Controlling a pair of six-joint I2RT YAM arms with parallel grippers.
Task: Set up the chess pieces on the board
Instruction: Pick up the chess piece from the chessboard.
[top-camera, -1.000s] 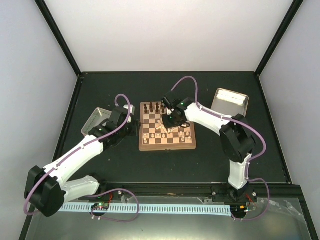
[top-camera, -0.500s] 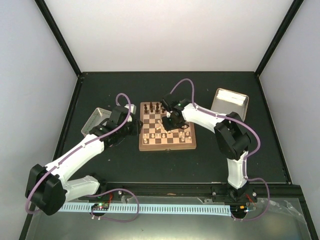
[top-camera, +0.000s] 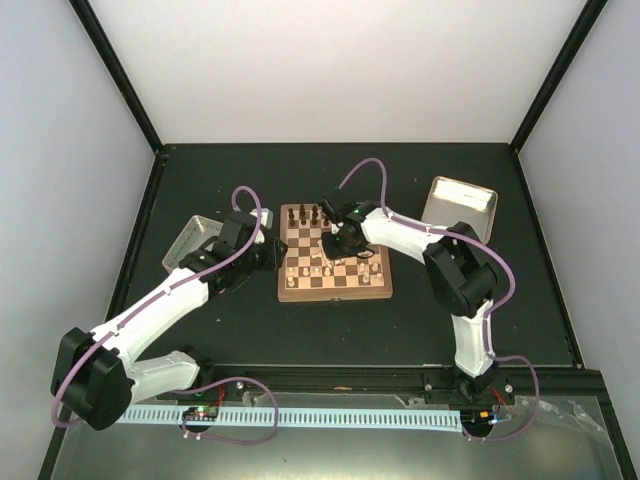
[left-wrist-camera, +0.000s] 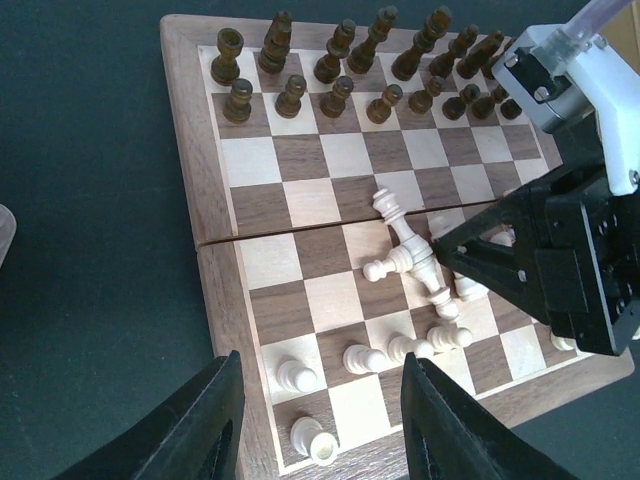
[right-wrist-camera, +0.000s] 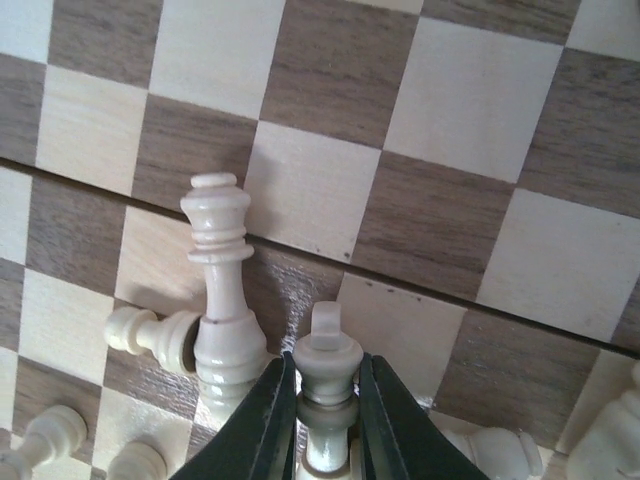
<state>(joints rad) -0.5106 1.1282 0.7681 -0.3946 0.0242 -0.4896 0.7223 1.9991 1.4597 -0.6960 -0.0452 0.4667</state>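
The board lies mid-table with dark pieces standing along its far rows. Pale chess pieces lie toppled in a heap near the board's middle, and a few more stand or lie by its near edge. My right gripper is down in the heap, shut on the neck of one pale piece with a small tab on top. A tall pale piece lies just left of it. My left gripper hangs open over the board's near left corner, holding nothing.
A shallow metal tray sits left of the board behind my left arm. A second tray sits at the back right. The right arm's black gripper body covers the board's right side in the left wrist view.
My right gripper's jaws have come together on the pale piece, and that arm has edged slightly left. The left arm has stayed still.
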